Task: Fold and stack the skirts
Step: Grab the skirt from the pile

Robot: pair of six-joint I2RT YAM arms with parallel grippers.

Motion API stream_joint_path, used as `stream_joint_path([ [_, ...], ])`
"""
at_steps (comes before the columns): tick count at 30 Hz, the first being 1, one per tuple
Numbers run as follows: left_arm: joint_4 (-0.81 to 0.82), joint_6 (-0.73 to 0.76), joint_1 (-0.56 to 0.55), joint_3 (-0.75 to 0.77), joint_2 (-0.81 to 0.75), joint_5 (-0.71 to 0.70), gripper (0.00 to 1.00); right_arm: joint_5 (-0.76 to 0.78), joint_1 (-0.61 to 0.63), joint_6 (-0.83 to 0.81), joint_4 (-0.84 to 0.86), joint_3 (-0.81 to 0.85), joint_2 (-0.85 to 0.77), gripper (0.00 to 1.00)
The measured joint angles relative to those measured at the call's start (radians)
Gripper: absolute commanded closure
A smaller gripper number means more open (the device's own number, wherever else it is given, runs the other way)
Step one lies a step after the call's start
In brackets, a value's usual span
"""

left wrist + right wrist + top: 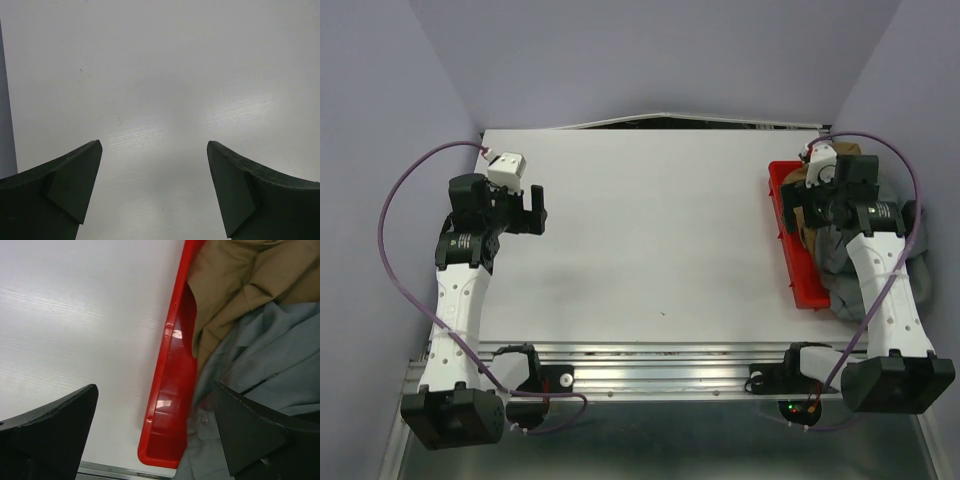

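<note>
Step in hand: the first pick. Neither skirt is out of the tray, so folding and stacking are not yet begun. The right hand (155, 390) hangs over the left rim of the red tray (167, 365), fingers spread wide and gripping nothing. The left hand (155, 145) hovers over the bare surface (660, 240) at far left, equally wide open and empty. The tan skirt (240, 285) and grey skirt (272, 365) lie crumpled together in the tray, tan toward the far end, grey nearer and spilling over the tray's right and near edges. Both are soft cloth with deep irregular creases. The tray is glossy hard plastic with a low raised lip. The surface is matte white and faintly ribbed. Judgement: the next move calls for the right hand to shift over the cloth, descend, pinch one garment only, and draw it onto the open surface for spreading.
</note>
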Motion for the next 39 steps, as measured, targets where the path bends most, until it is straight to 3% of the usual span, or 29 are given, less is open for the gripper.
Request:
stream_joint_path([
  [8, -0.041, 0.023, -0.002, 0.055, 0.040, 0.034, 0.01, 0.256, 0.000, -0.192, -0.033, 0.003, -0.024, 0.00],
  [12, -0.061, 0.025, -0.002, 0.104, 0.083, 0.073, 0.01, 0.481, 0.000, -0.367, -0.014, -0.092, -0.130, 0.00],
  [18, -0.085, 0.026, -0.010, 0.151, 0.124, 0.124, 0.01, 0.658, 0.000, -0.621, -0.011, -0.236, -0.260, 0.00],
  [26, -0.119, 0.031, -0.015, 0.219, 0.160, 0.155, 0.01, 0.706, -0.044, -0.904, 0.053, -0.317, -0.247, 0.00],
  [35, -0.146, 0.039, -0.024, 0.269, 0.180, 0.166, 0.02, 0.571, -0.338, -1.150, 0.156, -0.270, -0.060, 0.00],
  [39, -0.150, 0.040, -0.026, 0.270, 0.182, 0.168, 0.01, 0.485, -0.454, -1.239, 0.185, -0.265, -0.048, 0.00],
])
